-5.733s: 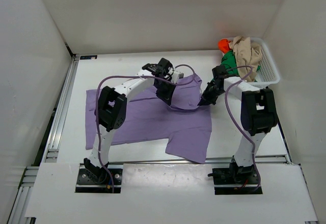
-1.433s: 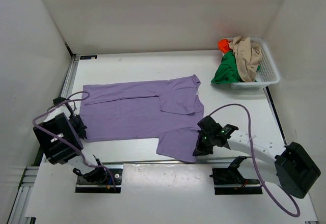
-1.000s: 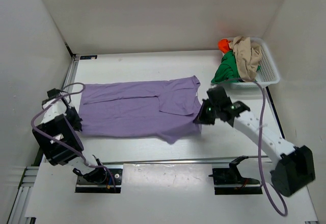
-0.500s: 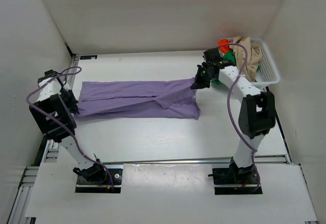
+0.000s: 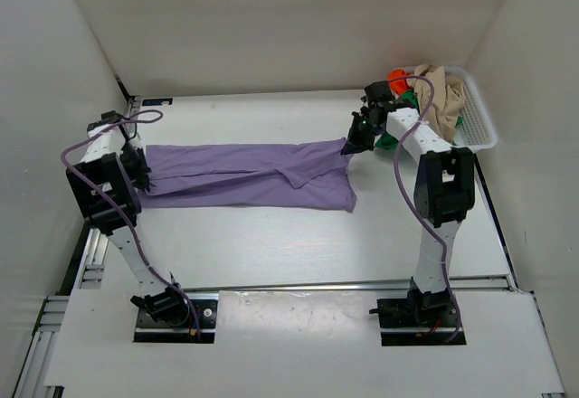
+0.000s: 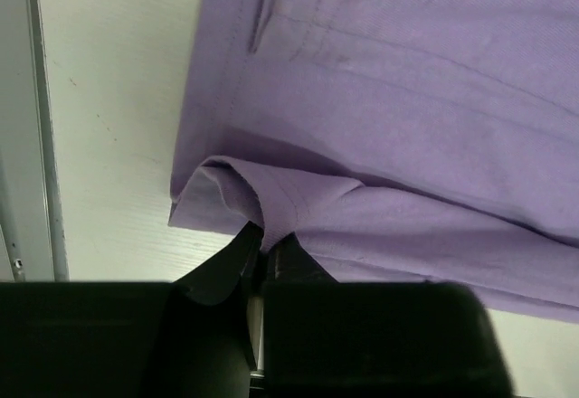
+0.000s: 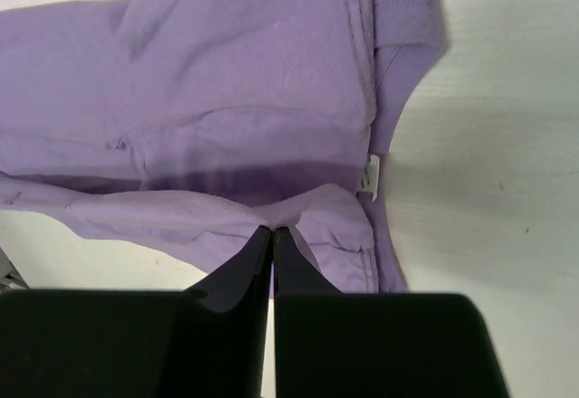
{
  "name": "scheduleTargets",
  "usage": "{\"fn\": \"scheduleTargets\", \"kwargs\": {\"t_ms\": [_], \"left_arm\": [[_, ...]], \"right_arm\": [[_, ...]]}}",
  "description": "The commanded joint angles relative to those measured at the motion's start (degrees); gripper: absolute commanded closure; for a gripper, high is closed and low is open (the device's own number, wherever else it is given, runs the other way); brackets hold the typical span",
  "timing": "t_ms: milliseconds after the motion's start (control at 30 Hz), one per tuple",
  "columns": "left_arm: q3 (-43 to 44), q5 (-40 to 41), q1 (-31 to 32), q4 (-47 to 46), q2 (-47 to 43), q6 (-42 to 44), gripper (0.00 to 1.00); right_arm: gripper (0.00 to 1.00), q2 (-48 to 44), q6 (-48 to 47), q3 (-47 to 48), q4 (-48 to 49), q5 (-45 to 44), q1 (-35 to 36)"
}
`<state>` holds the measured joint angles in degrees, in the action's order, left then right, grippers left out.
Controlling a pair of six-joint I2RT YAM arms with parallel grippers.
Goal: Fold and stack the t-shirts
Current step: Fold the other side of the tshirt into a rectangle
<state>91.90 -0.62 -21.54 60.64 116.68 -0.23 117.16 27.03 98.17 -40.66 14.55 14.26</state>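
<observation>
View from the near edge outward. The bare desk (image 5: 271, 244) fills the foreground. Beyond it the lilac t-shirt (image 5: 244, 176) lies doubled lengthwise into a flat band, running from 9 o'clock to about 1 o'clock of the desk's centre.

The left gripper (image 6: 265, 240) is at the 9 o'clock end. Its jaws are pressed together on a small pleat of the hem edge. The right gripper (image 7: 272, 232) is at the 1 o'clock end, near the neckline. Its jaws are likewise closed, on a ridge of doubled cloth.

The fabric appears thin, light and wholly limp. It puckers at each pinch and sags between the two holds, so it will probably follow a pull rather than keep a shape, and it may slide easily over the smooth desk. Corners and stitched hems look like the firmest places to take hold, since a mid-panel pinch would likely gather only one layer.

A small white tag (image 7: 372, 176) sits inside the collar. No writing on it can be read, and no brand or print shows on the cloth.

Farthest, at 2 o'clock, the white mesh basket (image 5: 484, 127) holds three more garments in a crumpled heap. These are the green t-shirt (image 5: 410, 101), the beige t-shirt (image 5: 443, 99) and the orange-red t-shirt (image 5: 396, 76).
</observation>
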Motion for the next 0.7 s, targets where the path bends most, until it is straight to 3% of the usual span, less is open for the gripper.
{"fn": "scheduleTargets", "kwargs": {"t_ms": [0, 200, 400, 600, 667], "left_arm": [[1.7, 2.6, -0.3, -1.3, 0.1, 0.2, 0.83], [4.6, 4.2, -0.3, -1.8, 2.7, 0.2, 0.75], [12.0, 6.7, -0.9, -2.4, 3.8, 0.2, 0.74], [16.4, 7.7, -0.9, -2.9, 4.9, 0.2, 0.59], [16.4, 8.4, -0.9, -2.9, 4.9, 0.2, 0.49]], "right_arm": [[1.0, 1.5, -1.3, 2.8, -1.0, 1.4, -0.5], [1.0, 3.8, -1.3, 3.3, -1.0, 1.5, -0.5], [1.0, 5.5, -1.3, 3.9, -1.0, 1.5, -0.5], [1.0, 6.6, -1.3, 5.0, -1.0, 1.5, -0.5], [1.0, 7.2, -1.3, 5.0, -1.0, 1.5, -0.5]]}}
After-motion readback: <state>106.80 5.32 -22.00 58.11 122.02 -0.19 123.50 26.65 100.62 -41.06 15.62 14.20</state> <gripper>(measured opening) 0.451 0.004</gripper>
